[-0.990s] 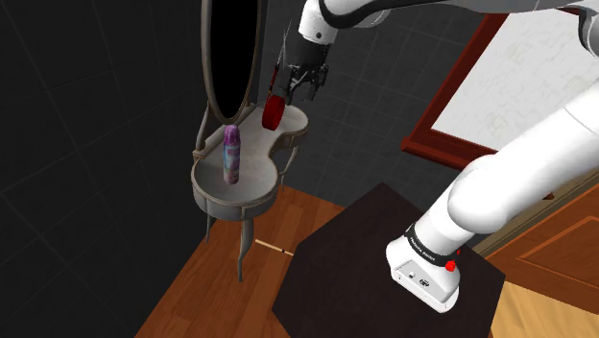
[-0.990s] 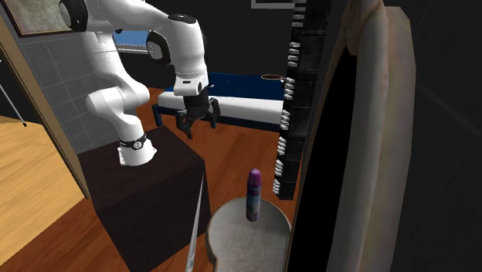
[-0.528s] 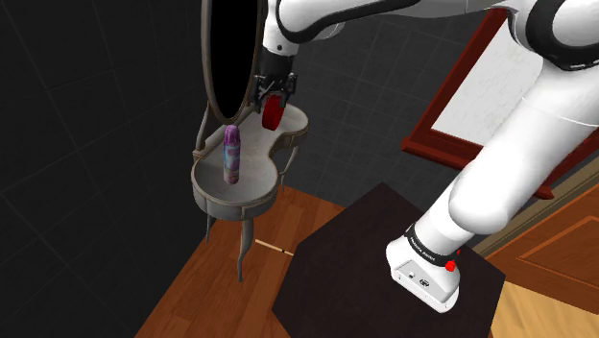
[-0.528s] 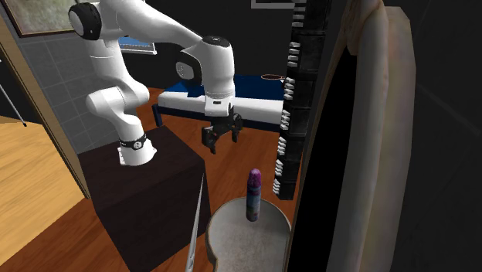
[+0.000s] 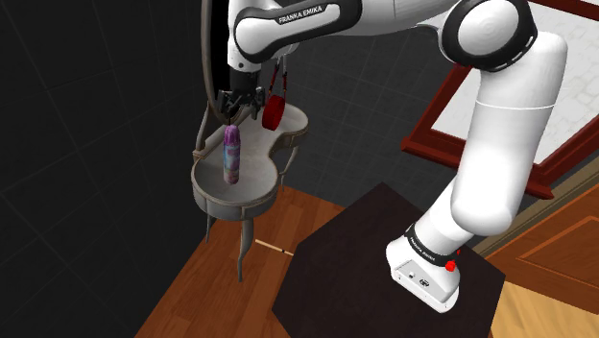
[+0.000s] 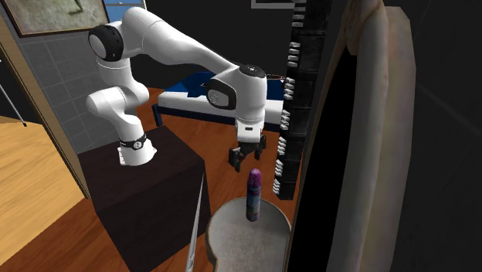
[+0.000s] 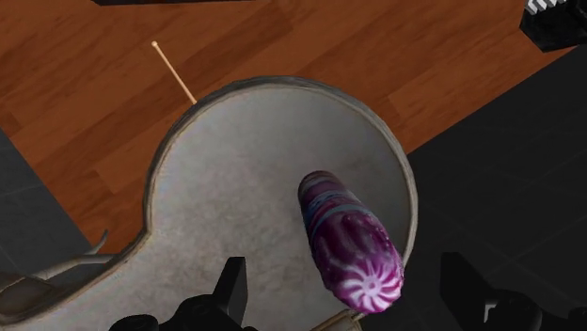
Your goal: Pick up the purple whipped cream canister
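The purple whipped cream canister [image 5: 231, 154] stands upright on the round near end of a small grey vanity table [image 5: 213, 189]. It has a swirled purple cap and a pink and blue patterned body [image 7: 346, 237]. My black gripper [image 5: 238, 106] hangs open just above its top, not touching it. In the second exterior view the gripper [image 6: 249, 158] sits a little above the canister [image 6: 253, 193]. Seen from the wrist, the two fingers [image 7: 231, 282] stand wide apart on either side of the cap, with the table top [image 7: 235, 179] beneath.
A red object [image 5: 274, 112] sits on the table's far lobe, close to the arm. A tall oval mirror [image 5: 230, 48] rises at the table's back edge. The dark stand [image 5: 365, 259] is at the lower right. A black shelf unit [image 6: 297, 100] stands beside the table.
The arm has swung toward the shoulder view's left and lowered, from beside the red object to just above the canister. The fingers have stayed open.
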